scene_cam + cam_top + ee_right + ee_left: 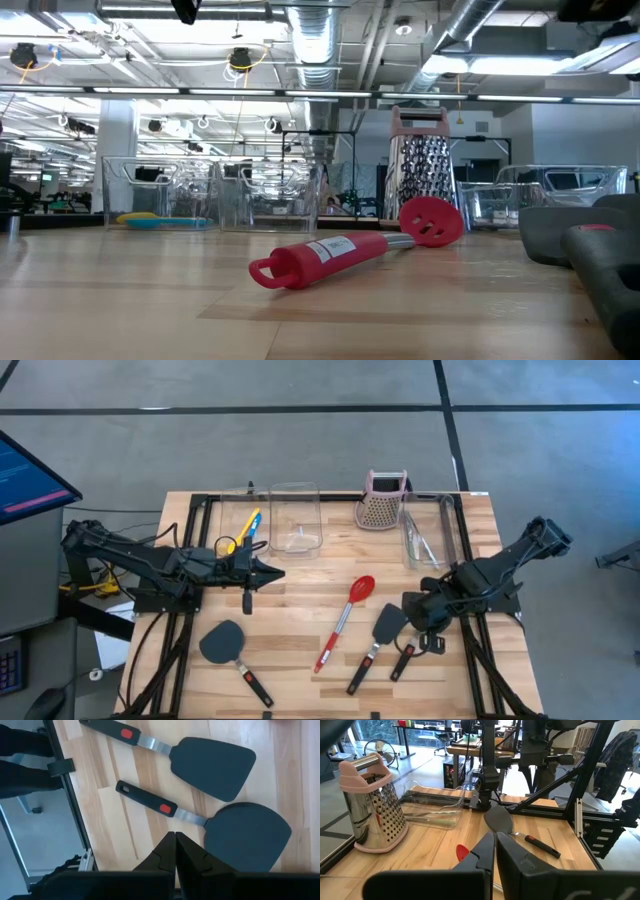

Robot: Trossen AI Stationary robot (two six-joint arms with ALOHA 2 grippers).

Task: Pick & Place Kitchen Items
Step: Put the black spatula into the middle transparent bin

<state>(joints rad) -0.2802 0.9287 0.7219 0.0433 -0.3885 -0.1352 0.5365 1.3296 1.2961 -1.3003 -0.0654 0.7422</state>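
Partly hidden: third spatula [408, 652] under right end effector [425, 622].

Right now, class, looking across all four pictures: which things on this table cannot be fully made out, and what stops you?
- Third spatula, high view: its head is hidden under the right gripper.
- Silver tongs, high view: blurred by the clear bin's walls.
- Yellow and blue spoons, low view: too small and far to separate.
- Spatula, low view: cut off by the right edge.

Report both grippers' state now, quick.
Left gripper: closed, holding nothing.
Right gripper: closed, holding nothing, above two spatulas.
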